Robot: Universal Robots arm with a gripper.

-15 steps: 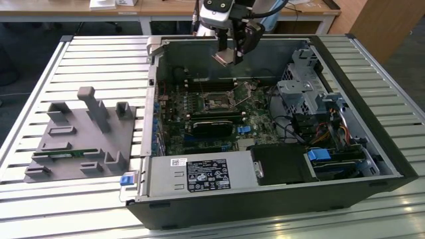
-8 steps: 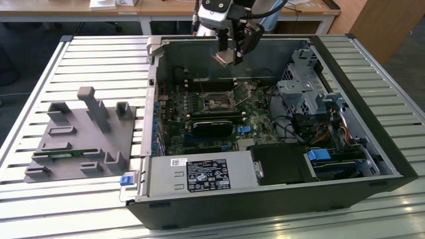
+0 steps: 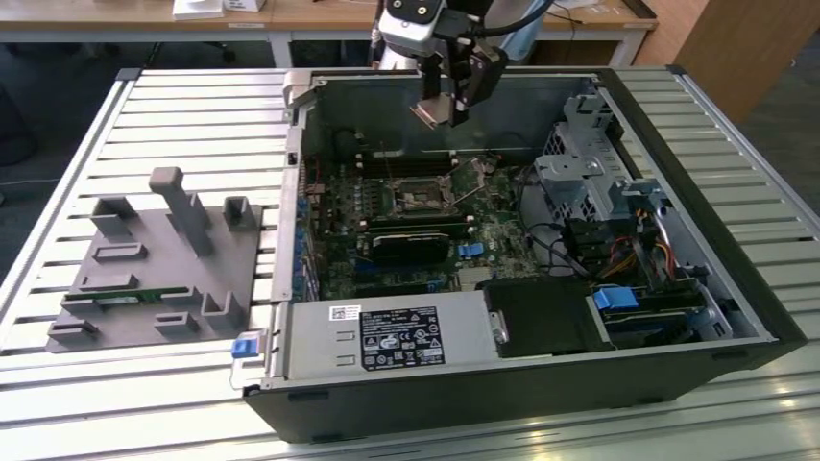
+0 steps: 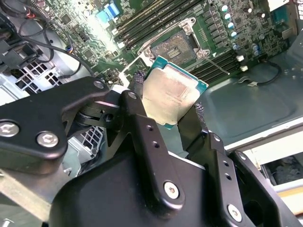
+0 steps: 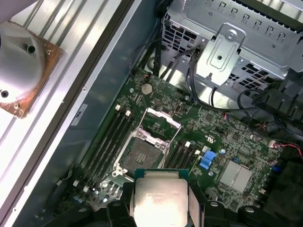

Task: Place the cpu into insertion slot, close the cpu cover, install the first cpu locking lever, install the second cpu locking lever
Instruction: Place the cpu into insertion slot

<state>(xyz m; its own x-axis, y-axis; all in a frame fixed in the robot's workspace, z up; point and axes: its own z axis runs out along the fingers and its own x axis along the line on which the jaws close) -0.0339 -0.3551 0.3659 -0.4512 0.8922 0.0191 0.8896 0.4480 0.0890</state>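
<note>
Jaws are closed on the cpu (image 4: 173,92), pinching it by two opposite edges, with the black fingers (image 4: 142,127) flanking its pale metallic face in both wrist views. The gripper (image 4: 168,97) holds the chip tilted in the air, touching nothing else. In the exterior view the gripper (image 3: 445,96) hangs over the far part of the open computer case (image 3: 539,394), well above the green motherboard (image 3: 340,206).

Below the chip, and apart from it, lies the insertion slot (image 5: 142,152), its dark centre exposed; the exterior view shows it (image 3: 421,199) near the middle of the board. The cpu cover (image 5: 164,118) appears swung up off the socket, hinged at one side. Long black memory slots (image 5: 111,137) run beside the socket on two sides.

The case lies on a slatted table (image 3: 192,106). A grey fixture (image 3: 154,259) rests on it at the exterior view's left, just beside the case.
</note>
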